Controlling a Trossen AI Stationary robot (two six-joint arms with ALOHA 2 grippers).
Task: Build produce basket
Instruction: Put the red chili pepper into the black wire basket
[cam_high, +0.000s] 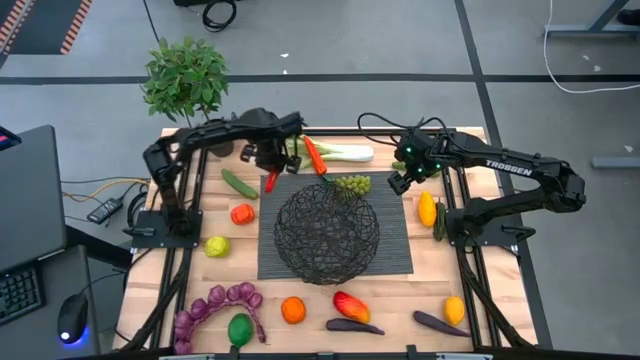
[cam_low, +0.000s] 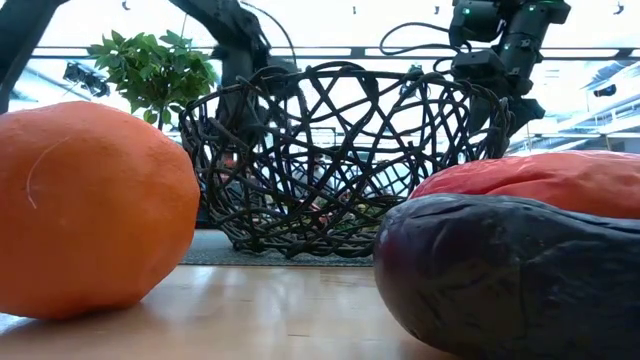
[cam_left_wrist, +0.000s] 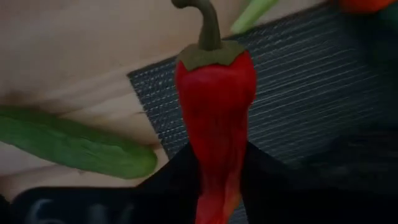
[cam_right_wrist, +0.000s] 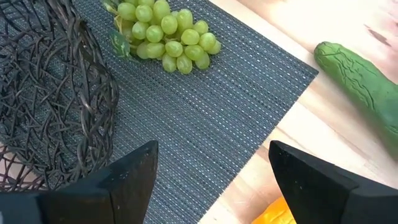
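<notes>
Left gripper (cam_left_wrist: 217, 180) is clamped on a red pepper (cam_left_wrist: 216, 118). Its two dark fingers (cam_left_wrist: 174, 177) pinch the tapered lower half, stem pointing away from the wrist, probably so the fat end leads into the basket. The pepper seems clear of the table; a dark woven mat (cam_left_wrist: 323, 81) and bare wood show beneath it. Just beside the gripper lies a green cucumber (cam_left_wrist: 74, 146) on the wood. In the high view the left gripper (cam_high: 272, 168) hangs near the basket (cam_high: 327, 232), off its far-left rim, so the carry looks short. The basket sits mid-mat and central, likely so both arms can reach it. It looks empty from above, though the wire mesh makes that hard to confirm.

Right gripper (cam_right_wrist: 211, 180) has its jaws spread wide, nothing between them, and hovers over the mat. Nearest it is the basket's wire wall (cam_right_wrist: 56, 99); beyond lie green grapes (cam_right_wrist: 165, 34), and another cucumber (cam_right_wrist: 364, 81) rests off the mat edge. Probably waiting its turn, lined up toward the grapes.

Other produce lies around the mat, well apart from both grippers: orange (cam_high: 292, 310), lemon (cam_high: 216, 246), eggplant (cam_high: 352, 325).
</notes>
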